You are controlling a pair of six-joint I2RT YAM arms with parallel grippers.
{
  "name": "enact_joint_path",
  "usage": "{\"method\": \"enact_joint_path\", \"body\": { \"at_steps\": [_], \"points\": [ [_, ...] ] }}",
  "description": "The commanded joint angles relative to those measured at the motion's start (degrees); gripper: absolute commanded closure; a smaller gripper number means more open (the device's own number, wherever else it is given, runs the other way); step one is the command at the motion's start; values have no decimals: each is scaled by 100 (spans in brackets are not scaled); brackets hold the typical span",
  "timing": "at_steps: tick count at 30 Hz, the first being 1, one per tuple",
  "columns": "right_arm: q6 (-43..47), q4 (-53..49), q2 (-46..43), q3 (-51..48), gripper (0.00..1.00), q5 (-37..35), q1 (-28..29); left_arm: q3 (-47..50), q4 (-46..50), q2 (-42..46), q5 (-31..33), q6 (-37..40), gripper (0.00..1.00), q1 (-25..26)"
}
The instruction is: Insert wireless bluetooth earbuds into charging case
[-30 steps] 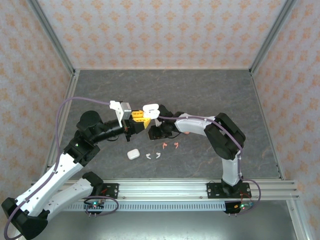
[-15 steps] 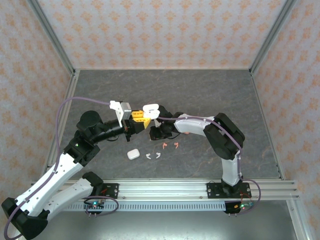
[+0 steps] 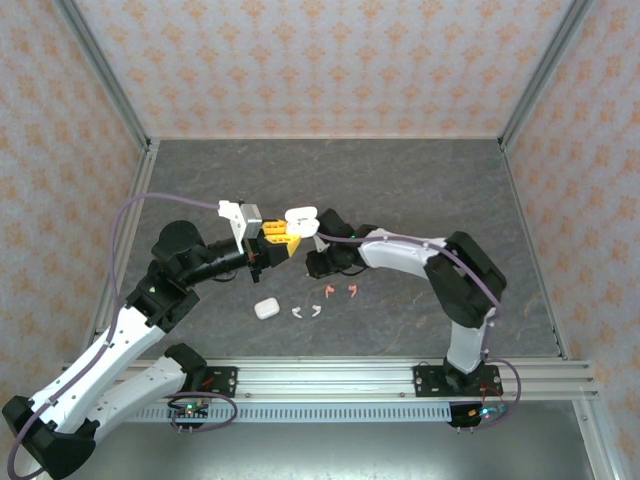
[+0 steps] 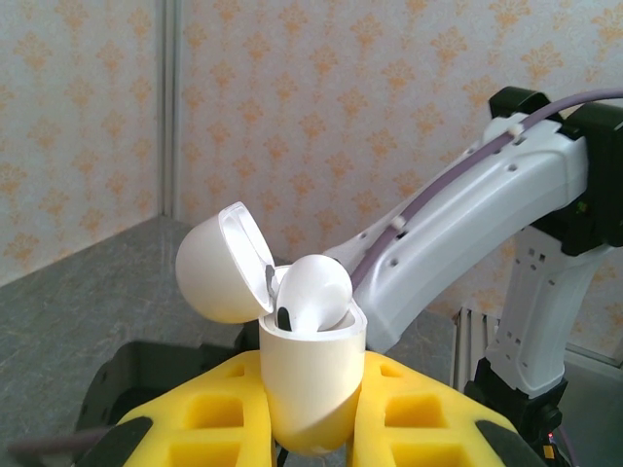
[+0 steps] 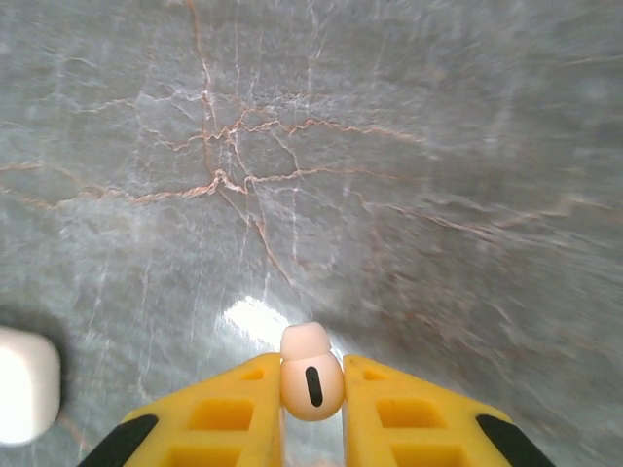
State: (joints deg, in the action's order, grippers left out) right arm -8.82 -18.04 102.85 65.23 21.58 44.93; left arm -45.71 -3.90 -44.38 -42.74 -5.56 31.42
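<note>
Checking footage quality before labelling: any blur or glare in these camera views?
Right wrist view: the table smears toward the right edge, with a glare patch just above the pink earbud; left wrist view: the open charging case is crisp; top external view: evenly lit and sharp.

Lab cell: wallpapered panels (image 3: 320, 60), aluminium frame (image 3: 330, 372)

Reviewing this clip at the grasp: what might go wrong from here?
The small pale pinkish plastic earbud sits at the very tips of the right pincer, so it may slip or twist out. The open white pebble-shaped charging case in the left pincer already holds a white earbud; pushing into that occupied slot would likely jam.
</note>
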Motion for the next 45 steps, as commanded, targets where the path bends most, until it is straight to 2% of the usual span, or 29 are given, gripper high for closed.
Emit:
{"method": "enact_joint_path", "body": {
  "at_steps": [1,11,19,27,33,45],
  "points": [
    [606,14,-829,-318,82,-276,-258,-43,-235,78,73,-41,100,32],
    [2263,-348,-3176,-850,82,-644,-900,245,-555,-144,-26,-346,100,32],
    [3432,-477,-4461,-646,82,-152,-906,265,-751,-737,-243,-385,100,33],
    [4055,-959,-4625,-146,82,-37,-800,80,-885,-1384,-504,-471,100,33],
    [4441,-923,-4591,-29,82,-333,-458,-85,-841,-1673,-699,-490,100,50],
    [4898,-953,-4302,200,82,-294,-239,-111,-878,-1776,-957,-459,100,110]
  ]
}}
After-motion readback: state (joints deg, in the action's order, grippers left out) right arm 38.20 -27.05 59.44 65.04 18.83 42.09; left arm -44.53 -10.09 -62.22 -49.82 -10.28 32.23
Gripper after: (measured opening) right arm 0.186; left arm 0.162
